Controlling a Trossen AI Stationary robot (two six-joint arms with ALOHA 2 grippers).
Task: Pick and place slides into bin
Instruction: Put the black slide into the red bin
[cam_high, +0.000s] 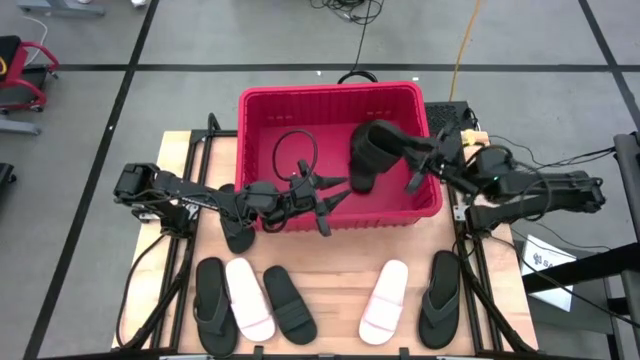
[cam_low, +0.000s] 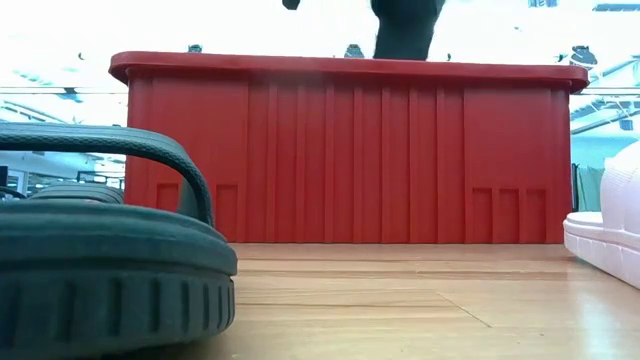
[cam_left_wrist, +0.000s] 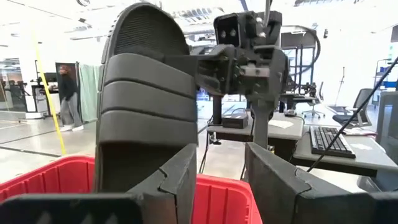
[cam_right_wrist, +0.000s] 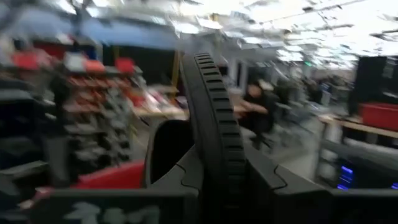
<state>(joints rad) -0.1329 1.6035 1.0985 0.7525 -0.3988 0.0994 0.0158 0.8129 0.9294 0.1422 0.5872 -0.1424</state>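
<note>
One black wide-strap slide (cam_high: 366, 158) hung clamped in the right claw (cam_high: 392, 150) above the red bin (cam_high: 262, 105); the left claw (cam_high: 335, 192), fingers apart, hovered just beside it.

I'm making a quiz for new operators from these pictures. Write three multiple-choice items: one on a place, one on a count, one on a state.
1. Where is the black ribbed-strap rubber slide?
A. Flat on the wooden table
B. Held up over the big red slotted plastic bin
C. On the floor

2. How many pale pink-white slides lie on the table?
A. Two
B. Four
C. None

3. How is the left gripper?
A. Shut on a slide
B. Out of sight
C. Open, holding nothing

Answers: 1 B, the right gripper clamps it above the bin. 2 A, one left and one right in the front row. 3 C, its fingers stand apart at the bin's front wall.
</note>
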